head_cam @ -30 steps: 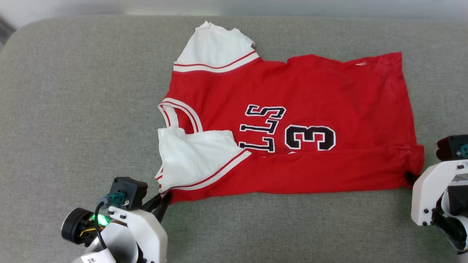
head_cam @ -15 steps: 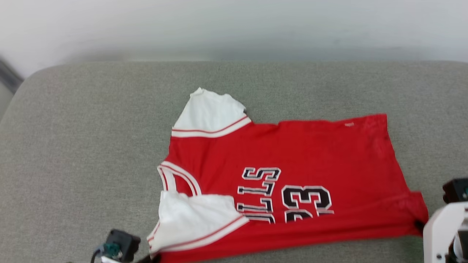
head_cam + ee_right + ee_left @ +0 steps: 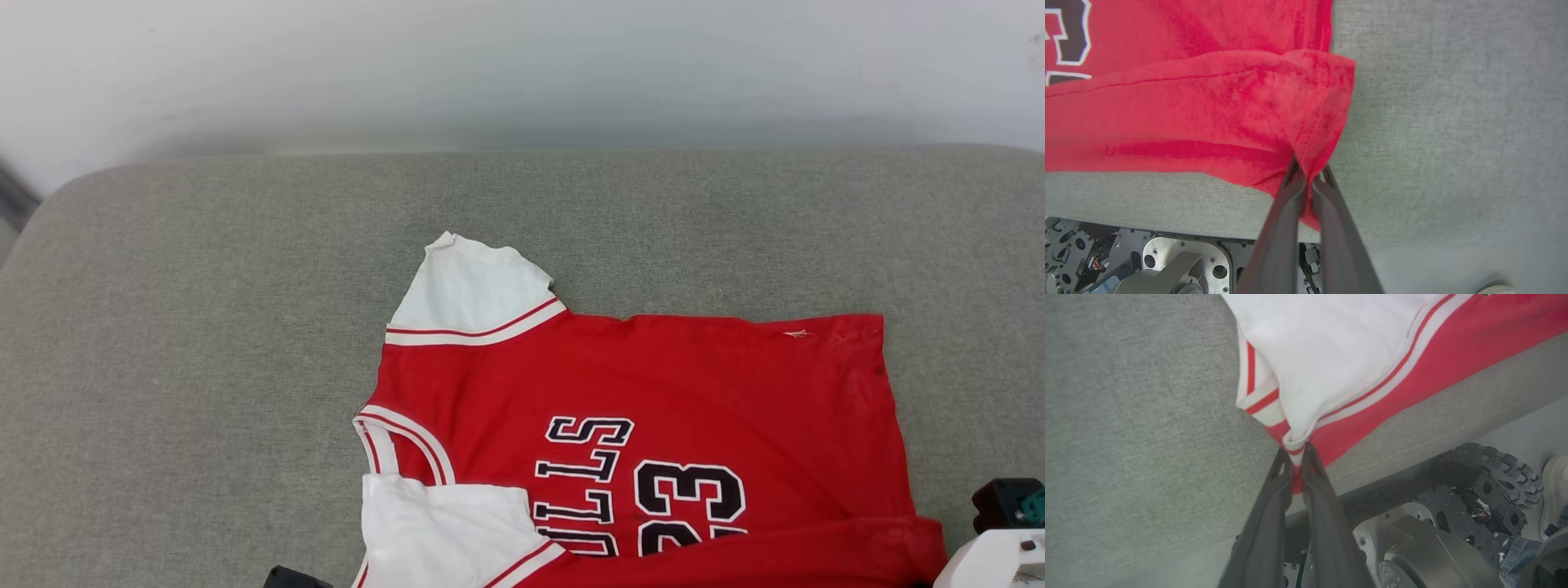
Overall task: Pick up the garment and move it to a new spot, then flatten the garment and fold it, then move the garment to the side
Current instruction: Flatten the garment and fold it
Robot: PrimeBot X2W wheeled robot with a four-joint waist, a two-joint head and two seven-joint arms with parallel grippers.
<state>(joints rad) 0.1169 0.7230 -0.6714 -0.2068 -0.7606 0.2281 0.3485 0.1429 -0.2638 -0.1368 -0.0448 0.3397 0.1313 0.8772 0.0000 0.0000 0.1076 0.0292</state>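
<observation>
on the cushion (image 3: 204, 327), shirt (image 3: 694, 384) lies spread — left jaws clamp its sleeve corner (image 3: 1292, 439), right jaws its hem corner (image 3: 1312, 157).

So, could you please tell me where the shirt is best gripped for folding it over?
By the two corners of its near edge, from the robot's side. The shirt lies flat and sideways, collar left, hem right, so those corners span its length. The left gripper is shut on the sleeve corner, the right gripper on the hem corner; that pinch should lift the edge evenly.
</observation>
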